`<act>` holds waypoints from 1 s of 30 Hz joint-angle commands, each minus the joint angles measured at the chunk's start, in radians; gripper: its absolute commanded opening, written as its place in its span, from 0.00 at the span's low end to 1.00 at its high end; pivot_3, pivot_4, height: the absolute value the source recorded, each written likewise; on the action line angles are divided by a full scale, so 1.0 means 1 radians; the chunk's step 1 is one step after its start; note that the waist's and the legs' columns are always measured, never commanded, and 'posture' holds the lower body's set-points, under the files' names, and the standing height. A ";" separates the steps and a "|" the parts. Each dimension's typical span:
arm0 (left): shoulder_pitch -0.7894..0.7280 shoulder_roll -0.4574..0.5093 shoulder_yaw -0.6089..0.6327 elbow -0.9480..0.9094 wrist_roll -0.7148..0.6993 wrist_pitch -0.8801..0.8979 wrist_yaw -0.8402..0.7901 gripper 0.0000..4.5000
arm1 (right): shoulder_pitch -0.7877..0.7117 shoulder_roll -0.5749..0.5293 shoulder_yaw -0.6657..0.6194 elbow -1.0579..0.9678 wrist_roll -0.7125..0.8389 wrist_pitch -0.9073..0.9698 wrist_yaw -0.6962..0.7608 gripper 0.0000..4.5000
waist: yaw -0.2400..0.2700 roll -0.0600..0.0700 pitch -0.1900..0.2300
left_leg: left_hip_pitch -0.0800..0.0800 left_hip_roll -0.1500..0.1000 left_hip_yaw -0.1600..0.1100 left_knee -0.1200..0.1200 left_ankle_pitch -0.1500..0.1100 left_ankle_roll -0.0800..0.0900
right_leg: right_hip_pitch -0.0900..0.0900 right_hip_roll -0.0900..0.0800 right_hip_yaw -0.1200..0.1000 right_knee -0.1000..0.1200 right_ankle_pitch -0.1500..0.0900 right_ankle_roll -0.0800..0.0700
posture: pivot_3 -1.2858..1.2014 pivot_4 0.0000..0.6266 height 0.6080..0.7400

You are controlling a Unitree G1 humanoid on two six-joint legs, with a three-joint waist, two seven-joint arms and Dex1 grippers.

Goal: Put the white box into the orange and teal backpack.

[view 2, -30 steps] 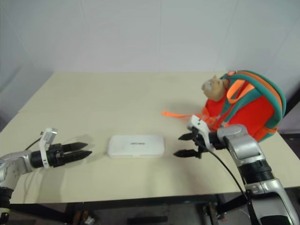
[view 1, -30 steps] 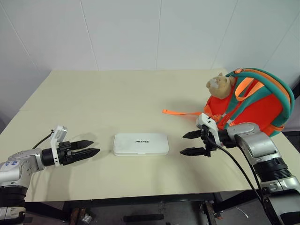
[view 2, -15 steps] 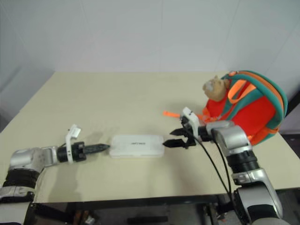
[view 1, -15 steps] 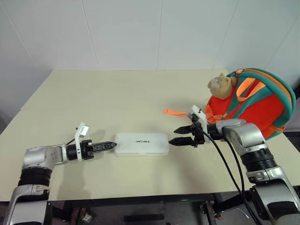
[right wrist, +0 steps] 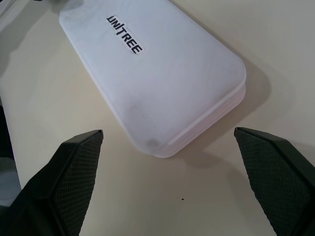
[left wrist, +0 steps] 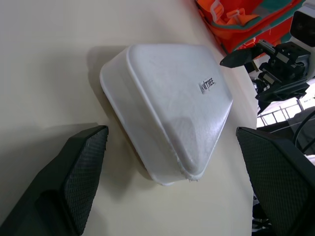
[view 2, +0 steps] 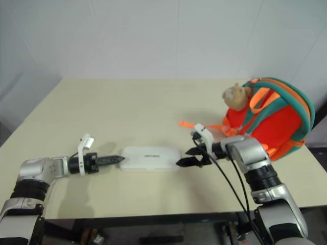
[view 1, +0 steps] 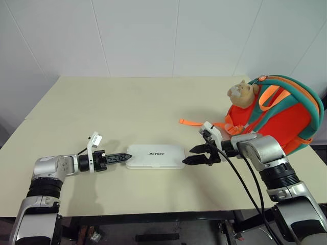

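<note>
A flat white box (view 1: 156,156) with rounded corners lay lid-up on a pale cream table (view 1: 127,102), near the table's front edge. Small dark lettering ran along the middle of its top. The box was closed, so nothing inside it could be seen.

Using the box as the landmark: the left gripper (view 1: 118,157) sat just beside the box's left short end, pointing along the table toward it. Its two black fingers (left wrist: 78,172) were spread wide, one on each side of that end, and not pressed against it. The right gripper (view 1: 195,155) sat just beside the box's right short end, facing the left one. Its fingers (right wrist: 74,172) were also spread wide, flanking the corner of the box with table showing between them and the case. Neither gripper held anything.

Beyond the box's right end, farther back on the table and well apart from it, stood the orange and teal backpack (view 1: 278,115). It was rounded, bright orange, with teal trim and straps. A tan plush animal toy (view 1: 240,92) sat at its top on the side facing the box. An orange webbing strip (view 1: 190,122) trailed from the backpack across the table toward the box. Whether the backpack was open, or what was in it, could not be told.
</note>
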 commanded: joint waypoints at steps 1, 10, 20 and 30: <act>0.010 -0.032 -0.014 0.012 0.026 -0.013 0.034 0.99 | -0.011 0.018 0.008 0.000 0.011 -0.008 -0.012 1.00 | 0.000 0.000 0.000 | 0.000 0.000 0.000 0.000 0.000 0.000 | 0.000 0.000 0.000 0.000 0.000 0.000 | 0.52 0.24 1.00; 0.022 -0.072 -0.006 0.000 0.017 0.012 0.063 0.99 | -0.030 0.067 0.028 0.041 0.011 -0.031 -0.016 1.00 | 0.002 0.000 0.000 | 0.001 0.000 0.000 0.001 0.000 0.001 | 0.001 0.000 0.000 0.000 0.001 0.001 | 0.52 0.24 1.00; 0.035 -0.133 0.007 -0.050 -0.009 0.024 0.055 0.99 | -0.040 0.101 0.025 0.052 0.015 -0.044 -0.018 1.00 | 0.008 0.000 0.000 | 0.001 0.000 0.000 0.001 0.001 0.001 | 0.002 0.000 0.000 0.000 0.001 0.001 | 0.52 0.24 1.00; 0.029 -0.151 0.008 -0.049 -0.014 0.054 0.042 0.99 | -0.031 0.101 0.021 0.046 0.011 -0.053 -0.023 1.00 | 0.014 0.000 0.000 | 0.001 0.000 0.000 0.000 0.000 0.001 | 0.001 0.000 0.000 -0.001 0.001 0.001 | 0.52 0.24 1.00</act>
